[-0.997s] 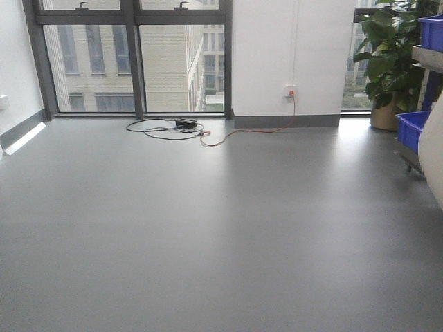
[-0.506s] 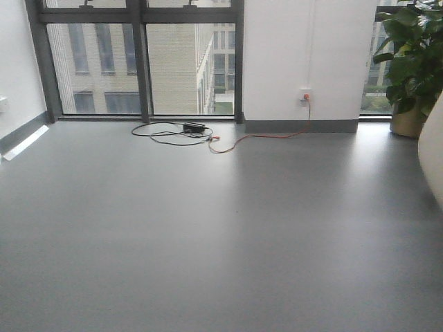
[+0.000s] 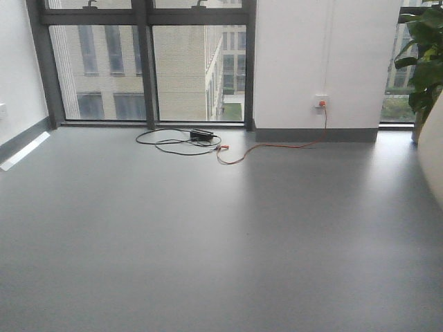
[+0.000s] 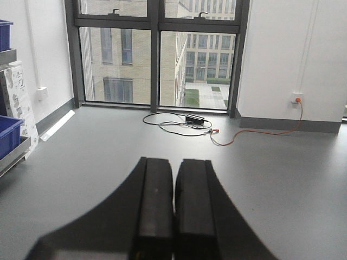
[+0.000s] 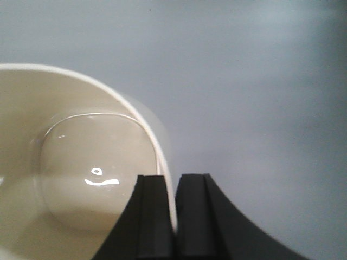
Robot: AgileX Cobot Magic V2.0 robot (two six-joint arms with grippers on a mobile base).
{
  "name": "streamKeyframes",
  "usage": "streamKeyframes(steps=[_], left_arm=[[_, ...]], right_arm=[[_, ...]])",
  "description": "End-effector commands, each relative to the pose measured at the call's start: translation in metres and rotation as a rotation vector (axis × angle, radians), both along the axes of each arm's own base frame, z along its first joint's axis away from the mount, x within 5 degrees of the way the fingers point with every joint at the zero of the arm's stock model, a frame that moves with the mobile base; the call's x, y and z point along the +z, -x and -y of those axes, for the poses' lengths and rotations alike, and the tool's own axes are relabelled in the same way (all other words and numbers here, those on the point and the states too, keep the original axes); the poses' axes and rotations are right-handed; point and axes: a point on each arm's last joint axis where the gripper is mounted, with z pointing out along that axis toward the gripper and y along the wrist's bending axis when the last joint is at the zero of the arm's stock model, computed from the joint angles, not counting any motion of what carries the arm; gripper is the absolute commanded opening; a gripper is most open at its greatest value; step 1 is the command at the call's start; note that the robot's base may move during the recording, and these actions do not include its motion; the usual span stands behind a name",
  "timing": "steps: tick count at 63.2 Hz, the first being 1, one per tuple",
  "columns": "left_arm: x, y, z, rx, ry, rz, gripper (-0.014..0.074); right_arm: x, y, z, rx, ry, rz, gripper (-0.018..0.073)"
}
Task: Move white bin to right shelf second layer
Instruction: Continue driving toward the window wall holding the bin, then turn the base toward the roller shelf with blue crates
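The white bin point(image 5: 81, 162) is a glossy cream tub with a rounded-square mouth, carried above the grey floor. My right gripper point(image 5: 174, 179) is shut on its rim, one finger inside the wall and one outside. In the front view only a pale sliver of the white bin point(image 3: 434, 152) shows at the right edge. My left gripper point(image 4: 174, 162) hangs over bare floor, shut with nothing between its pads. The right shelf second layer is out of view.
Black cables point(image 3: 181, 139) and an orange cord point(image 3: 277, 146) lie on the floor by the window, running to a wall socket point(image 3: 321, 105). A potted plant point(image 3: 426, 48) stands at the far right. Blue crates point(image 4: 8, 135) sit on a rack at the left wrist view's left edge.
The front view has swung left: window, cables and socket have slid to the right, and the blue crates and most of the plant have left the right edge. The bin stays gripped.
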Motion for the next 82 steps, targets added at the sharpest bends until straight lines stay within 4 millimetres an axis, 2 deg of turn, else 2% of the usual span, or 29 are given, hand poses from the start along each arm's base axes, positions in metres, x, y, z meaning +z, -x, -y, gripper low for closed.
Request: streamKeyframes(steps=[1,82], left_arm=[[-0.0009,0.0004,-0.0003,0.000,0.013,0.070,0.0085],[-0.0009,0.0004,-0.0003,0.000,0.013,0.070,0.0085]], right_arm=[[0.0153,-0.0040,0.0000,-0.003,-0.010,0.111,0.0067],[0.0153,-0.0040,0.0000,-0.003,-0.010,0.111,0.0067]])
